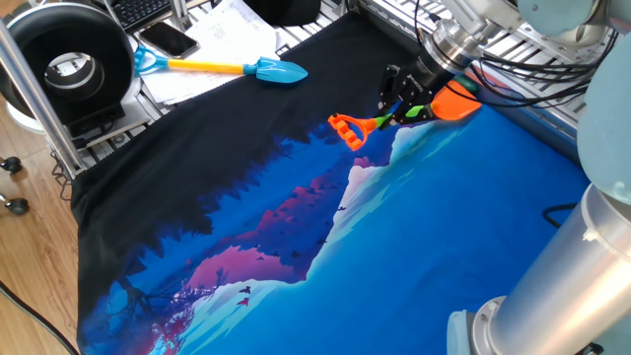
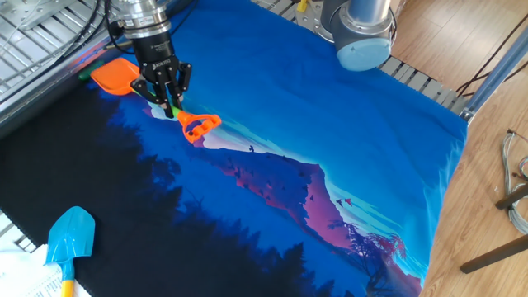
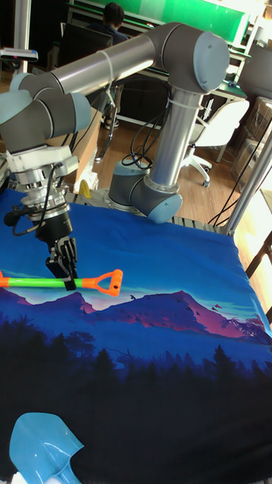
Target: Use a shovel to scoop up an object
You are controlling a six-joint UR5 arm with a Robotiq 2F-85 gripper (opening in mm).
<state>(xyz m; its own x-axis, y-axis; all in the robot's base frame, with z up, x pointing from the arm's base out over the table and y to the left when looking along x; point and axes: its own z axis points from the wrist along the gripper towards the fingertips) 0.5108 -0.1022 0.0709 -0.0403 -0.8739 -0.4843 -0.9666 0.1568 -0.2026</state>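
The shovel has its orange blade (image 1: pixel 455 100) low over the blue cloth at the far edge, and its lime-green shaft (image 3: pixel 34 282) runs to the orange D-handle (image 1: pixel 347 129). My gripper (image 1: pixel 401 106) is shut on the shaft between blade and handle; it also shows from the other side (image 2: pixel 171 106) and from the front (image 3: pixel 68 278). The object, a small green lump (image 2: pixel 82 74), peeks out at the blade's outer edge, mostly hidden by the blade. In the tall view the blade and the object lie out of frame.
A blue-bladed, yellow-shafted toy shovel (image 1: pixel 266 69) lies at the cloth's black edge. A phone (image 1: pixel 168 39) and a round black device (image 1: pixel 69 59) sit beyond it. The arm's base (image 2: pixel 363 41) stands at the cloth's other side, and metal rails (image 2: pixel 33 25) run behind the blade.
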